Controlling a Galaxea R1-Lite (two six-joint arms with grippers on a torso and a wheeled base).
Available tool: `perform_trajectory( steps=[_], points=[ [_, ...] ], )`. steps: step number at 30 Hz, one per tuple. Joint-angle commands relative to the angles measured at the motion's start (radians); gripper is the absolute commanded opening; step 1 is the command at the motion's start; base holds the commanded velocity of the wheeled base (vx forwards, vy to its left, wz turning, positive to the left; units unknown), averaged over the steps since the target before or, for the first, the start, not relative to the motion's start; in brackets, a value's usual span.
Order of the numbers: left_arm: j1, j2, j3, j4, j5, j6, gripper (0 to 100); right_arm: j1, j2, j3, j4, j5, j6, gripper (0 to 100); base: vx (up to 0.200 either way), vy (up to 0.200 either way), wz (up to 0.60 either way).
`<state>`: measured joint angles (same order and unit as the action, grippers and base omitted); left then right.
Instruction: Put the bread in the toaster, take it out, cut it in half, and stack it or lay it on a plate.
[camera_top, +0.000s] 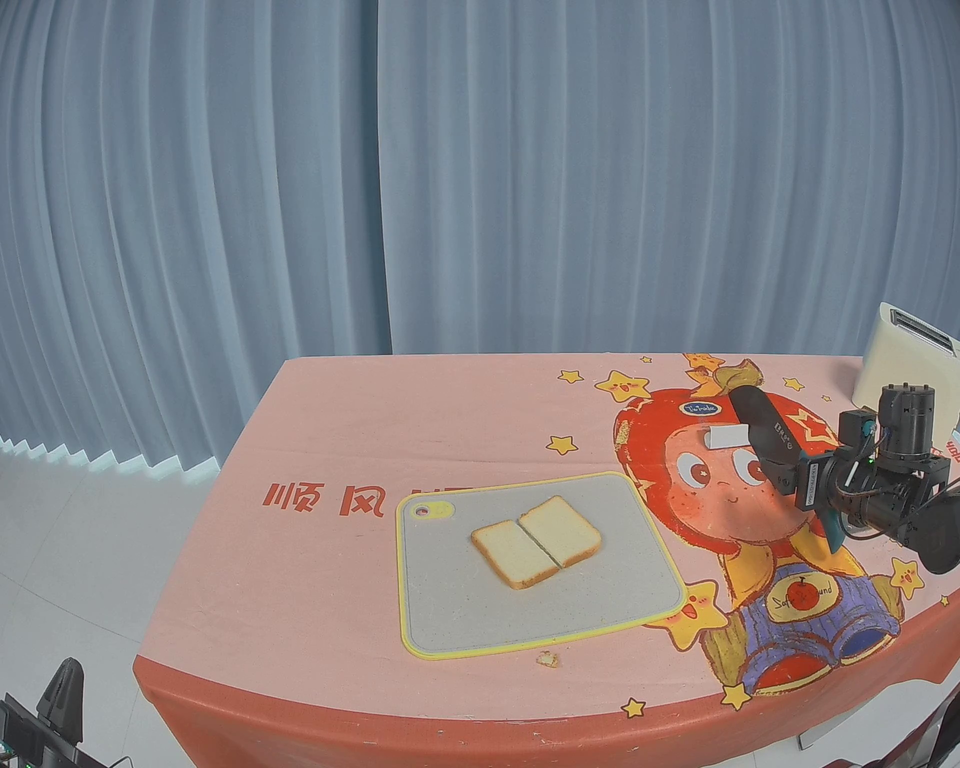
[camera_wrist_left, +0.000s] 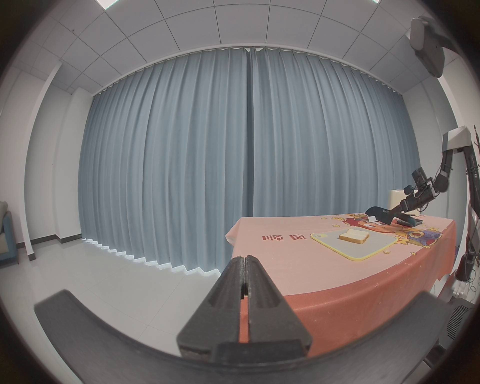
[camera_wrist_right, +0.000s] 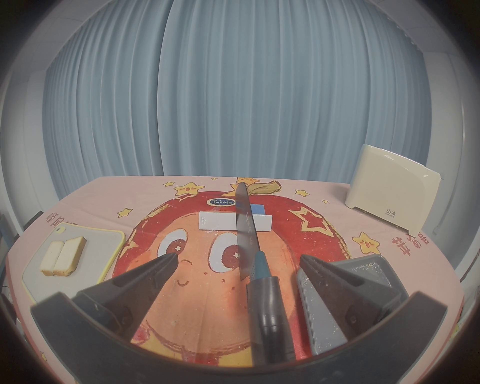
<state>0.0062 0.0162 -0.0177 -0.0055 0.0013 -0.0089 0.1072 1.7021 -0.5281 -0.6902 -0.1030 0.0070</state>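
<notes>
Curtains (camera_top: 480, 170) back a pink table (camera_top: 330, 580) holding bread (camera_top: 537, 541).

Right arm (camera_top: 905, 470) extends over the right edge of the desk (camera_top: 320, 590), wrist roughly level. Right gripper (camera_wrist_right: 237, 259): fingers spread wide apart. Left gripper (camera_wrist_left: 244, 300): held low, off the desk's near left corner, fingers pressed together
</notes>
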Motion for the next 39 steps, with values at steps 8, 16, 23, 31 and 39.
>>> perform_trajectory(
  steps=[8,16,23,31,39],
  points=[
    [0.000,-0.016,0.018,-0.001,0.000,0.000,0,0.006,-0.070,0.005,0.000,0.002,0.004,100,0.000,0.000,0.00],
    [0.000,-0.016,0.018,-0.001,0.000,0.000,0,0.017,-0.183,0.059,-0.006,0.003,0.004,100,0.000,0.000,0.00],
    [0.000,-0.016,0.018,-0.001,0.000,0.000,0,0.035,-0.320,0.106,-0.005,-0.004,0.010,100,0.000,0.000,0.00],
    [0.000,-0.016,0.018,-0.001,0.000,0.000,0,0.042,-0.420,0.192,-0.006,0.002,0.082,100,0.000,0.000,0.00],
    [0.000,-0.016,0.018,-0.001,0.000,0.000,0,0.032,-0.449,0.195,-0.006,-0.001,0.255,100,0.000,0.000,0.00]
  ],
)
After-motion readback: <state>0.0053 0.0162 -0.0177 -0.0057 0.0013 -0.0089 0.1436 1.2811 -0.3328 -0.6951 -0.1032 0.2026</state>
